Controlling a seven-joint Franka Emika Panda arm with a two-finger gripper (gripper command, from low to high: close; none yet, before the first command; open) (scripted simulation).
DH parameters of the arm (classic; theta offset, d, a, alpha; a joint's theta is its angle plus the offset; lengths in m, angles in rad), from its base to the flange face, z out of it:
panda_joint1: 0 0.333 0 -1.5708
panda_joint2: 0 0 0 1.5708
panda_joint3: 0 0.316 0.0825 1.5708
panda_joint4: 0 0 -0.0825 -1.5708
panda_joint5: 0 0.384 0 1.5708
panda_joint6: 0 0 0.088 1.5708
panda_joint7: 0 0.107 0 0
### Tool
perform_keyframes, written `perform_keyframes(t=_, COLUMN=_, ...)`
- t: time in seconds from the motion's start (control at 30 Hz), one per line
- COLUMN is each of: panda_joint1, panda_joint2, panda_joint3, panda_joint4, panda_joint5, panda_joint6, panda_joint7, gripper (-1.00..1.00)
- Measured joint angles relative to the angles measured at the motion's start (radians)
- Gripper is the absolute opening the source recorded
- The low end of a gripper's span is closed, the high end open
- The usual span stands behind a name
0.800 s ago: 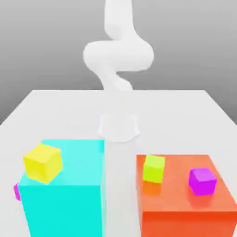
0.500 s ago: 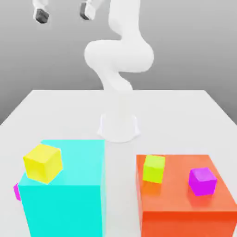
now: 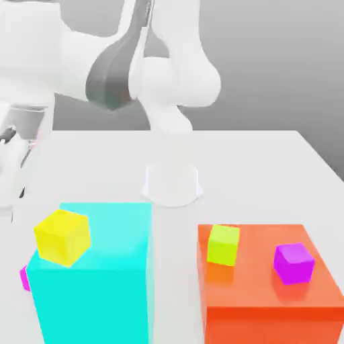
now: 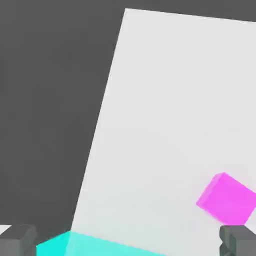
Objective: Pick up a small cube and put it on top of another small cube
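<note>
Table (image 3: 269,161) carries a cyan block (image 3: 94,282) and an orange block (image 3: 269,289). Down on the table surface beside the cyan block, at the exterior view's left, lies the small cube (image 4: 227,198), below the gripper (image 4: 127,241), nearer one fingertip (image 4: 239,240). Jaws stand wide apart, holding nothing. Another magenta cube (image 3: 293,263) sits atop the orange block.

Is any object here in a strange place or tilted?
Nothing is spilled or damaged. The yellow cube sits turned at the cyan block's corner, overhanging its edge. One magenta cube lies on the table beside that block, half hidden in the exterior view.
</note>
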Motion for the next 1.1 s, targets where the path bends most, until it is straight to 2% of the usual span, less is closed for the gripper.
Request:
perform_keyframes(t=0.13, panda_joint1=-0.044, panda_joint2=0.106, panda_joint3=-0.018, panda_joint4=-0.033, panda_joint5=0.059, panda_joint6=0.059, panda_joint7=0.111, gripper=0.0)
perform_keyframes(t=0.27, panda_joint1=-0.078, panda_joint2=0.209, panda_joint3=-0.023, panda_joint4=-0.062, panda_joint5=0.169, panda_joint6=0.121, panda_joint7=0.174, gripper=0.0)
perform_keyframes(t=0.43, panda_joint1=-0.079, panda_joint2=0.381, panda_joint3=-0.03, panda_joint4=-0.037, panda_joint5=0.184, panda_joint6=0.257, panda_joint7=0.19, gripper=0.0)
perform_keyframes(t=0.47, panda_joint1=-0.076, panda_joint2=0.406, panda_joint3=-0.034, panda_joint4=-0.033, panda_joint5=0.181, panda_joint6=0.276, panda_joint7=0.192, gripper=-1.0)
perform_keyframes(t=0.73, panda_joint1=-0.079, panda_joint2=0.382, panda_joint3=-0.03, panda_joint4=-0.037, panda_joint5=0.184, panda_joint6=0.26, panda_joint7=0.191, gripper=-1.0)
perform_keyframes(t=0.9, panda_joint1=-0.087, panda_joint2=0.235, panda_joint3=-0.022, panda_joint4=-0.055, panda_joint5=0.177, panda_joint6=0.122, panda_joint7=0.171, gripper=-1.0)
perform_keyframes(t=1.1, panda_joint1=-0.035, panda_joint2=0.156, panda_joint3=0.006, panda_joint4=0.105, panda_joint5=0.11, panda_joint6=-0.134, panda_joint7=0.164, gripper=-1.0)
